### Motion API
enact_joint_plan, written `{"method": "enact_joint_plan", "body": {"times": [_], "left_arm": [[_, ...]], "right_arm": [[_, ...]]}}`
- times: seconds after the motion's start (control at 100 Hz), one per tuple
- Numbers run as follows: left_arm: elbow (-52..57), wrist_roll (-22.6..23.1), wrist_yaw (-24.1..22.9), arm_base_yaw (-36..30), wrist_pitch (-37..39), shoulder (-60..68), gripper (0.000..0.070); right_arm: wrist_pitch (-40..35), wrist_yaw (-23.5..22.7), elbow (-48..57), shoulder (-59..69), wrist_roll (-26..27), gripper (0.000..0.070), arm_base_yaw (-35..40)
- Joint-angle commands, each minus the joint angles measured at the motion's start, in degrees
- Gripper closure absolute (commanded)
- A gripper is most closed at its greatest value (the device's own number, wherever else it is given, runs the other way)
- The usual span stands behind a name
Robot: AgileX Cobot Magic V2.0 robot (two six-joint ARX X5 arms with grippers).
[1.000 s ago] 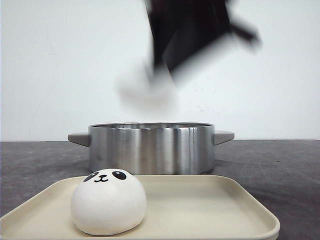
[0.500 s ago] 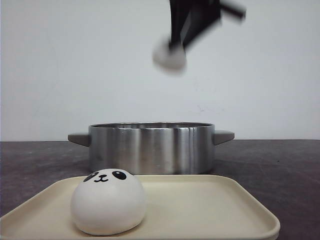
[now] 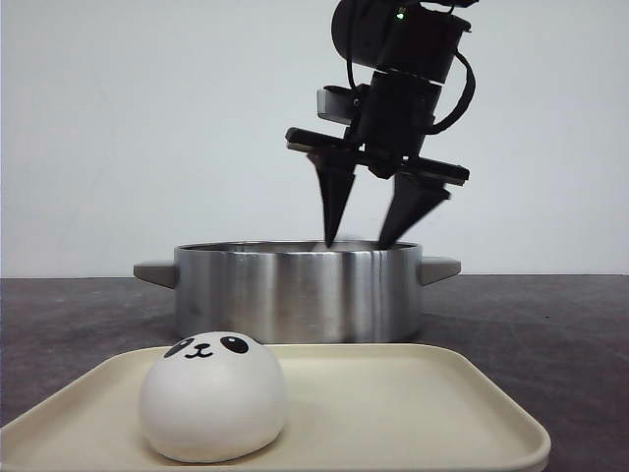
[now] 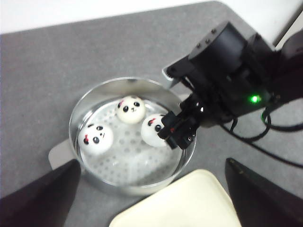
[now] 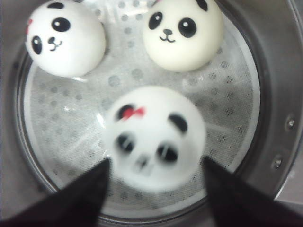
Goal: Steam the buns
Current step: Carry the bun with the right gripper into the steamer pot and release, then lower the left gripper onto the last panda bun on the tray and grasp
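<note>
One white panda-faced bun (image 3: 213, 398) sits on the left of the cream tray (image 3: 423, 388). Three more buns lie on the perforated steamer plate inside the steel pot (image 3: 298, 290): two rest still (image 5: 64, 38) (image 5: 182, 30), and a third (image 5: 154, 137) is blurred just below my right gripper. My right gripper (image 3: 357, 242) hangs over the pot's right half, fingers spread open, tips at rim height with nothing held between them. My left gripper (image 4: 152, 163) is open and empty, high above the pot (image 4: 75, 123) and the tray (image 4: 189, 203).
The pot has grey side handles (image 3: 155, 272) and stands on a dark grey table (image 3: 550, 324) just behind the tray. A white wall lies beyond. In the left wrist view the right arm (image 4: 227, 90) covers the pot's edge.
The right gripper, blurred and carrying a bun up high, has come down over the pot and opened. The bun has left its fingers and is now inside the pot.
</note>
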Motion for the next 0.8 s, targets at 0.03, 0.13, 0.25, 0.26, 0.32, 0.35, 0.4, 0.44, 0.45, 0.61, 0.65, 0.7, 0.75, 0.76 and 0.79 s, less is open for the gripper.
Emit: {"method": "enact_joint_plan", "body": {"times": [0.03,0.13,0.25,0.26,0.32,0.35,0.4,0.44,0.45,0.61,0.65,0.7,0.75,0.76,0.79], "left_arm": [[0.7,0.3,0.0,-0.9,-0.7,0.6,0.0120],[0.2,0.3,0.0,-1.4,-1.7,0.6,0.0120],[-3.5,-1.0,0.4,-2.2,-3.0,0.6,0.0120],[-4.0,-1.1,0.6,-2.3,-3.0,0.6,0.0120],[-7.0,-1.8,2.1,-2.7,-2.6,0.6,0.0120],[-8.8,-2.5,2.9,-3.0,-2.4,0.6,0.0120],[-12.1,-3.6,4.1,-3.5,-1.7,0.6,0.0120],[-15.2,-4.8,5.1,-4.0,-0.5,0.6,0.0120],[-15.5,-5.0,5.2,-4.1,-0.3,0.6,0.0120],[-25.2,-10.7,8.6,-6.1,5.4,0.9,0.0120],[-26.8,-11.5,9.4,-6.5,6.3,1.2,0.0120],[-28.1,-11.7,9.7,-7.1,6.6,1.8,0.0120],[-28.8,-11.7,9.7,-7.8,6.4,3.2,0.0120],[-28.9,-11.7,9.7,-7.9,6.4,3.5,0.0120],[-28.9,-11.7,9.7,-8.2,6.3,4.5,0.0120]], "right_arm": [[0.2,-0.5,0.8,1.4,-0.4,0.0215,0.3],[0.0,-0.7,1.6,1.2,-0.3,0.0220,0.3],[-4.5,-2.3,6.0,-0.6,-0.6,0.0651,0.3],[-4.8,-2.3,6.5,-0.9,-0.7,0.0693,0.3],[-6.4,-2.6,9.1,-2.6,-1.1,0.0688,0.6],[-7.0,-2.5,10.5,-3.7,-1.3,0.0688,1.0],[-8.1,-2.4,12.8,-6.1,-1.4,0.0688,1.9],[-8.6,-2.3,14.4,-8.1,-1.6,0.0688,2.7],[-8.7,-2.3,14.7,-8.7,-1.7,0.0688,2.9],[-8.0,0.3,17.6,-18.2,-1.7,0.0688,7.0],[-7.2,1.6,17.6,-20.6,-1.7,0.0688,8.2],[-6.1,3.5,17.6,-23.3,-1.7,0.0688,9.7],[-5.2,5.4,17.6,-25.7,-1.7,0.0688,10.8],[-5.1,5.7,17.6,-26.1,-1.7,0.0688,11.0],[-4.7,6.6,17.6,-27.4,-1.7,0.0688,11.5]]}}
